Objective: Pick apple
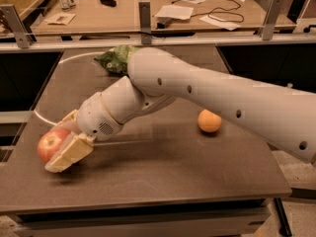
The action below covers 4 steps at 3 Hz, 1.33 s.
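The red apple (48, 143) with pale streaks rests on the dark table (163, 172) near its left edge. My gripper (56, 143) reaches down to it from the right at the end of the white arm (197, 93). The gripper is open, with its jaws on either side of the apple. The near cream finger (69, 154) lies across the apple's lower right side. The far finger (69, 116) shows just behind the apple. The apple sits on the table between them.
A smaller orange fruit (210, 121) lies right of centre on the table. A crumpled green bag (116, 58) sits at the back, partly behind the arm. Beyond a metal rail (148, 36) is a wooden desk (123, 11) with papers, cables and bottles.
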Tool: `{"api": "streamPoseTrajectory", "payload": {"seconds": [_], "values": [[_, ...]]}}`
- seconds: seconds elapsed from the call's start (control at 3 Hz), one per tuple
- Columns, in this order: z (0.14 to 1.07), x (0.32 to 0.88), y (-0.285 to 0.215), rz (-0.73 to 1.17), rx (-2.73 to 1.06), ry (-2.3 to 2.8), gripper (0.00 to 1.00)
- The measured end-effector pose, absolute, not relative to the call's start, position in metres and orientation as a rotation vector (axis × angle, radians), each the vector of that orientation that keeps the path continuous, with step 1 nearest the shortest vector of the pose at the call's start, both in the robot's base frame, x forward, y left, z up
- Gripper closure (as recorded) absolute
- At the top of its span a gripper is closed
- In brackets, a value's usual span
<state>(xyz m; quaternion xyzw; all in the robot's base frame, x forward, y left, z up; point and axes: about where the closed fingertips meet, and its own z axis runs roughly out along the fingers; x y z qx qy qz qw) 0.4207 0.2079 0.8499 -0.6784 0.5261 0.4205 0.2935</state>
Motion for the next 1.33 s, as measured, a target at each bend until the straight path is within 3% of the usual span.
{"api": "streamPoseTrajectory", "payload": {"seconds": [0.33,0.67,1.33], "values": [[0.869,0.432,0.199,1.09,-1.745,1.398,0.88],[0.903,0.445,0.185,1.037,-1.644,1.365,1.0],[0.942,0.457,0.17,1.019,-1.588,1.298,1.0]]}}
